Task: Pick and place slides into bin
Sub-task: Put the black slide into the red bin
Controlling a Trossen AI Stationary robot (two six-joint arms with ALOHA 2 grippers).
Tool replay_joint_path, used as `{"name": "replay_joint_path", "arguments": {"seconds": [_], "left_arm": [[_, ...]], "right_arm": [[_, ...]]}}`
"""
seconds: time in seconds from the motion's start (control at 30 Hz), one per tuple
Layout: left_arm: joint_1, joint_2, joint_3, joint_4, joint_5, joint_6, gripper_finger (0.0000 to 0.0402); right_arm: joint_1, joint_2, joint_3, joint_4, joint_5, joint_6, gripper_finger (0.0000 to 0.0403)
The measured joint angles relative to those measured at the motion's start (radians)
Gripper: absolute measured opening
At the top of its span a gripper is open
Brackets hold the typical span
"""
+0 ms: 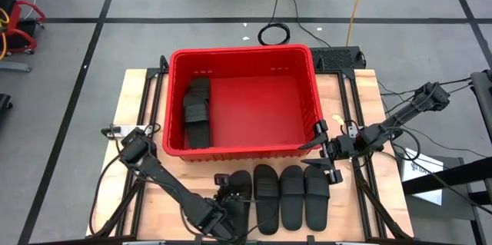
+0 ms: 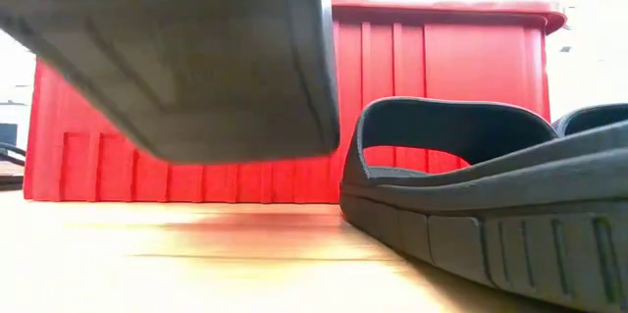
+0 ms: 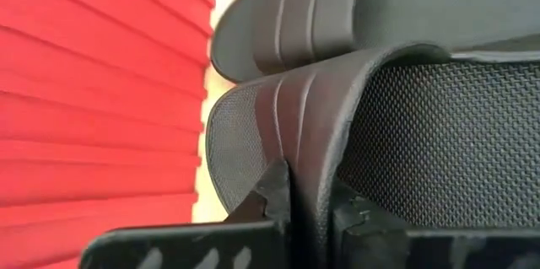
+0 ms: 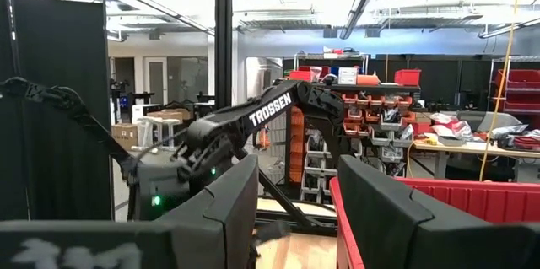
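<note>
Left wrist view: left gripper [image 3: 308,210] pinched shut on slide [image 3: 287,126] strap, beside bin [image 1: 304,72] front wall (thin grip). Risk: strap slips, or slide snags rim. Right gripper [image 4: 295,210] open, empty.

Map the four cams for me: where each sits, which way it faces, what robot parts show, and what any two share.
High: overhead, straight down on the bin, slides, both arms.
Low: table height, facing the bin wall past a lifted slide; no robot parts.
Left wrist: looks past the left pincer, shut on a slide strap, bin beside.
Right wrist: right pincer open, facing the room, bin rim and left arm.
Shared: high and left wrist both show the gripped slide by the bin.
</note>
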Motion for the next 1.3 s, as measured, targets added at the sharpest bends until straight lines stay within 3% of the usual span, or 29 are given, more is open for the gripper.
{"name": "replay_joint_path", "arguments": {"seconds": [0.57, 0.8, 1.07, 1.3], "left_arm": [[-0.09, -0.154, 0.0, 0.004, -0.162, 0.012, 0.0014], [-0.089, -0.217, 0.0, 0.005, -0.209, 0.101, 0.0005], [-0.07, -0.356, 0.0, -0.004, -0.292, 0.256, 0.0004], [0.015, -0.479, 0.001, -0.13, -0.311, 0.317, 0.0004]], "right_arm": [[0.0, 0.0, 0.0, -0.048, 0.003, 0.033, 0.0155], [0.0, 0.0, 0.0, -0.079, 0.0, 0.063, 0.0155], [0.0, 0.0, 0.0, -0.114, 0.0, 0.078, 0.0155], [-0.004, 0.0, 0.0, -0.151, 0.049, 0.006, 0.0155]]}}
